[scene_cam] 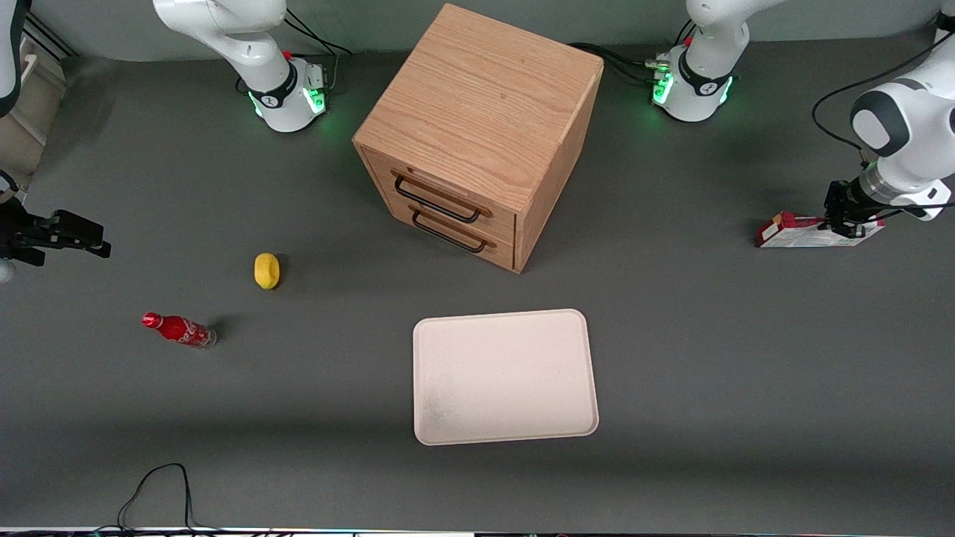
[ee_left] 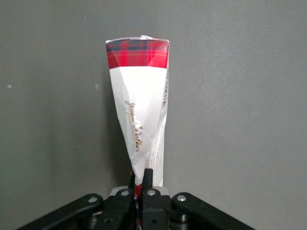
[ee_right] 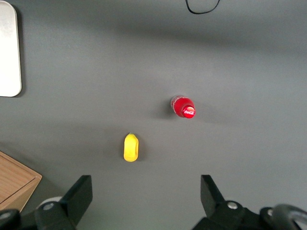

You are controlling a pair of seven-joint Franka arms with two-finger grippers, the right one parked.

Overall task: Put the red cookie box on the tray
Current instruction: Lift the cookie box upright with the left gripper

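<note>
The red cookie box (scene_cam: 806, 231) lies at the working arm's end of the table, red with white sides. My gripper (scene_cam: 847, 222) is shut on its red top edge. From the wrist, the red cookie box (ee_left: 139, 110) runs away from the black fingers (ee_left: 147, 179), which pinch its near edge; its tartan red end is farthest from them. The gripper (ee_left: 139, 178) holds it just above the grey table. The cream tray (scene_cam: 504, 377) lies flat near the front camera, in front of the drawer cabinet, far from the box.
A wooden two-drawer cabinet (scene_cam: 477, 134) stands mid-table, farther from the camera than the tray. A yellow lemon (scene_cam: 266, 270) and a small red cola bottle (scene_cam: 179, 330) lie toward the parked arm's end. A black cable (scene_cam: 157, 492) loops at the table's front edge.
</note>
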